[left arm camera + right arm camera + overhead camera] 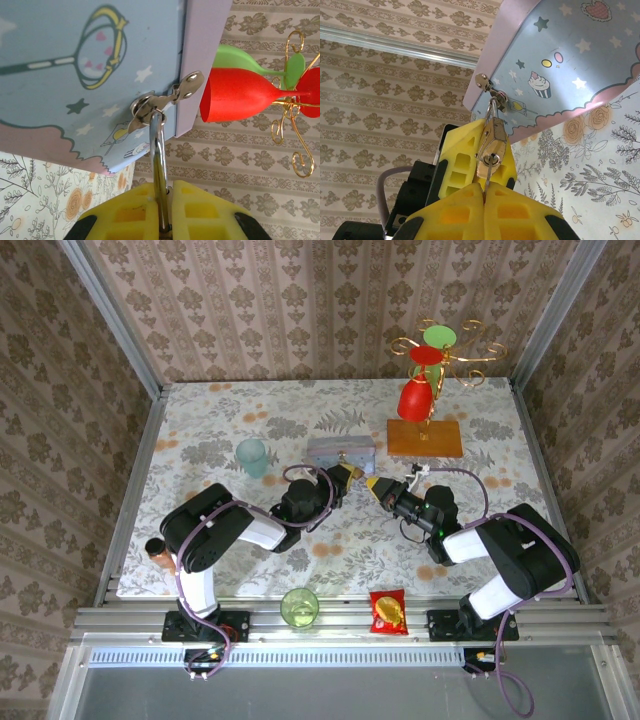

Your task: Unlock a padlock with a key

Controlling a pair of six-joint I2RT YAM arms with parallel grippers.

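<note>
1. At the left of the floral-clothed table, a pale teal cup stands upright, apart from both arms.
2. The left gripper reaches up to the front of the pale blue tin. Its yellow jaws are clamped on the padlock, pinching the brass body between them.
3. The padlock's silvery shackle passes through the tin's hasp, so the padlock sits at the tin's front edge, raised off the cloth.
4. The key has its thin blade set in the keyhole on the padlock's end face.
5. The right gripper meets the left one nose to nose, with its jaws together on the key's head.
6. Farther right, a red goblet hangs on a gold wire stand.
</note>
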